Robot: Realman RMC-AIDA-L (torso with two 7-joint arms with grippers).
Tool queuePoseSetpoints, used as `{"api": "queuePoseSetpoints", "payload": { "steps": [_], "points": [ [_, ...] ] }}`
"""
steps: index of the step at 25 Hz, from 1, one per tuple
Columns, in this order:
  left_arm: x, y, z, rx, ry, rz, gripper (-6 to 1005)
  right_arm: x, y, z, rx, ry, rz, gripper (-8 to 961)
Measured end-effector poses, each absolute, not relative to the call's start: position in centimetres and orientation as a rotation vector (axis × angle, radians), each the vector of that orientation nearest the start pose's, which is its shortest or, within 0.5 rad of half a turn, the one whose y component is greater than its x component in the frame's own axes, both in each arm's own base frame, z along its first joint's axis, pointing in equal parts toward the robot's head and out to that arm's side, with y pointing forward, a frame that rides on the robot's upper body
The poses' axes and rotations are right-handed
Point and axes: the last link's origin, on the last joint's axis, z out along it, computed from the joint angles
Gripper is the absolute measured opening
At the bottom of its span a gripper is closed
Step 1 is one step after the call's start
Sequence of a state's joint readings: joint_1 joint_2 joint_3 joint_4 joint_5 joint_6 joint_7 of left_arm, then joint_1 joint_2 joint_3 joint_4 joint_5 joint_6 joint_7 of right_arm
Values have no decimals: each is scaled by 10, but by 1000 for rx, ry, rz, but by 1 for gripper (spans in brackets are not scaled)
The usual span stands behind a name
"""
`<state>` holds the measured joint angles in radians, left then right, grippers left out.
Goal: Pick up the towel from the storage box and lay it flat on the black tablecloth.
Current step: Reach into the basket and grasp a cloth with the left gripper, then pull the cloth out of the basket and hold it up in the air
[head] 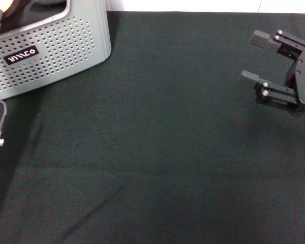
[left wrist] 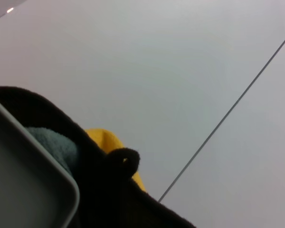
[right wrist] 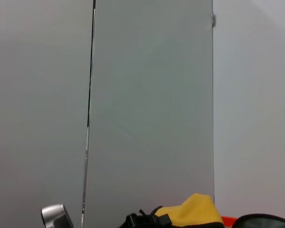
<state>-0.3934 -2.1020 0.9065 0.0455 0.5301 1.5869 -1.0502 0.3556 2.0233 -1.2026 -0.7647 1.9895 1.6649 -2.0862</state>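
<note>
Fingers on my right gripper (head: 253,57) stand wide apart with nothing between them, hovering over the bare black tablecloth (head: 157,152), probably waiting to help spread. My left gripper sits at the storage box (head: 56,56) in the far left corner; I cannot tell its fingers' state. The towel (left wrist: 54,147) is bunched inside the box, yellow side showing.

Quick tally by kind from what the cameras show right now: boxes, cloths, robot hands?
Storage box: 1, at the far left of the table.
Cloths: 2, the black tablecloth and the towel, bunched in the box, grey-green with a yellow side.
Hands: 1 clearly seen, the right hand, open above the tablecloth.
Total: 4
</note>
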Motion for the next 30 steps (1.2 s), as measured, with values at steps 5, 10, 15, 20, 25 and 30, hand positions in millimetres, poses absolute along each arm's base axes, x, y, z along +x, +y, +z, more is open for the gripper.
{"api": "queuePoseSetpoints", "payload": {
  "steps": [5,10,15,20,25,30],
  "points": [
    [-321,297,29,-1341,-957,-1558,91,203,303,33,-2497,-10,1300,738],
    [-324,299,27,-1315,-1010,-1566,45,202,303,33,-2495,-12,1305,738],
    [-328,300,28,-1276,-1099,-1610,33,202,303,33,-2495,-12,1306,739],
    [-328,300,29,-1274,-1147,-1654,20,202,303,33,-2496,-13,1307,739],
    [-322,297,34,-1327,-1147,-1711,20,203,302,34,-2493,-12,1308,739],
    [-308,293,47,-1483,-1095,-1775,20,203,302,34,-2491,-12,1308,738]
  ]
}}
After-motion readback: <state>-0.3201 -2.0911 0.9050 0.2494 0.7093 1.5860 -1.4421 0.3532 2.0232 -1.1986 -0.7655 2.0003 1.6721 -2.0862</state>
